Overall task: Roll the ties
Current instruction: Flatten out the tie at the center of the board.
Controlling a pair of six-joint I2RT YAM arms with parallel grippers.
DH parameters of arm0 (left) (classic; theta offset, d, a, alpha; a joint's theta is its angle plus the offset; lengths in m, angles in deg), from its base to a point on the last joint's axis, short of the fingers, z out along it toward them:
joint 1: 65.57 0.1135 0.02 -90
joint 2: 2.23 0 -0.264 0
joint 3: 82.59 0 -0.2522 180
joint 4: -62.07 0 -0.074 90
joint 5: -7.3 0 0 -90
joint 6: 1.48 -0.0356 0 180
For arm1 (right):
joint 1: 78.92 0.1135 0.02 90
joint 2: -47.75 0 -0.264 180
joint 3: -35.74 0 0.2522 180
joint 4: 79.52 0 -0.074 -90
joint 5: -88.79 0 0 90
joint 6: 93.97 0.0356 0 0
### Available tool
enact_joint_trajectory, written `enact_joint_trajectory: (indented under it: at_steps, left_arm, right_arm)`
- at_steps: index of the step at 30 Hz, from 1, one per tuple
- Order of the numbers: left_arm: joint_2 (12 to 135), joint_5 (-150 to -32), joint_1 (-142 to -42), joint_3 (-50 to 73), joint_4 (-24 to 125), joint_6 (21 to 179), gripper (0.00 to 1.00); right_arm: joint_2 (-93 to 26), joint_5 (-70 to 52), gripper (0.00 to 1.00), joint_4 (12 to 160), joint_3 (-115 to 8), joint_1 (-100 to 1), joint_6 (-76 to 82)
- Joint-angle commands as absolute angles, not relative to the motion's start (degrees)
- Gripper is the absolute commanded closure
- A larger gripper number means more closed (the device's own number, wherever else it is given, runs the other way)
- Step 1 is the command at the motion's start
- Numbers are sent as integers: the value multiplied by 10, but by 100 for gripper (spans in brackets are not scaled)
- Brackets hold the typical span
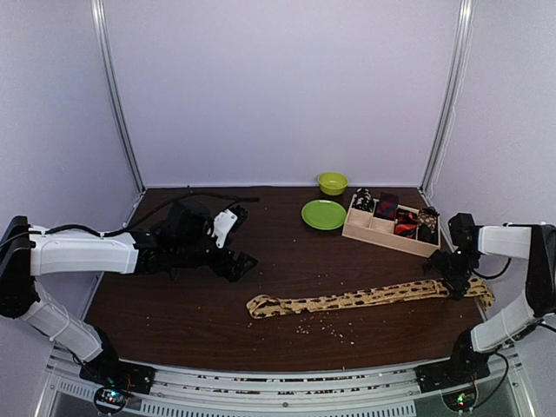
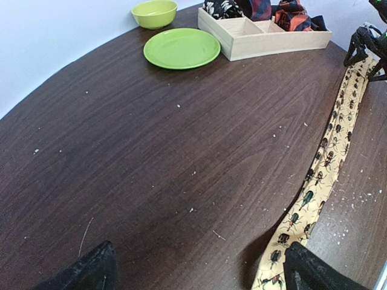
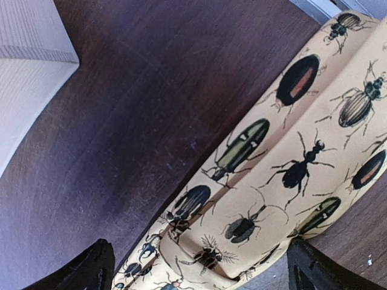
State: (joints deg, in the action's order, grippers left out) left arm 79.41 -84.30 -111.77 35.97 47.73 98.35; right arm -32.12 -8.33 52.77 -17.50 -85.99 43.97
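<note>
Tan beetle-print tie (image 1: 365, 300) lies limp at lower centre, best pinched at one end; left gripper (image 1: 245, 265) and right gripper (image 1: 453, 287) gape empty

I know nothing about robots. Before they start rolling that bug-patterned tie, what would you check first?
1. Beetle-print tie stretched out on the table, unrolled: ok.
2. Right tool open above the tie's right end: ok.
3. Right tool touching the fabric: cannot tell.
4. Left tool open: ok.
5. Left tool over the tie's left end: not ok, it hangs short of it.
6. Wooden tray, green plate and green bowl apart from the tie: ok.
</note>
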Motion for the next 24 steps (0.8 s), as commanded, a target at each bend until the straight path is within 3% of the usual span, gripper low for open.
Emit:
enact_joint_trajectory:
  at_steps: [1, 8, 12, 18, 24]
  left_arm:
    - [777, -845, -1118, 359, 488, 992, 2]
    - [706, -763, -1118, 376, 518, 1031, 2]
    - [724, -842, -1116, 311, 449, 975, 2]
    - [711, -968, -1115, 331, 444, 937, 2]
    - [791, -1020, -1142, 315, 368, 853, 2]
  right_arm:
    - [-305, -123, 0, 548, -162, -871, 399]
    - [-169, -223, 0, 568, -187, -846, 312]
    - [-151, -227, 0, 557, -271, -757, 257]
    - [-167, -112, 0, 527, -415, -583, 176]
    - [-185, -321, 1, 733, -361, -624, 258]
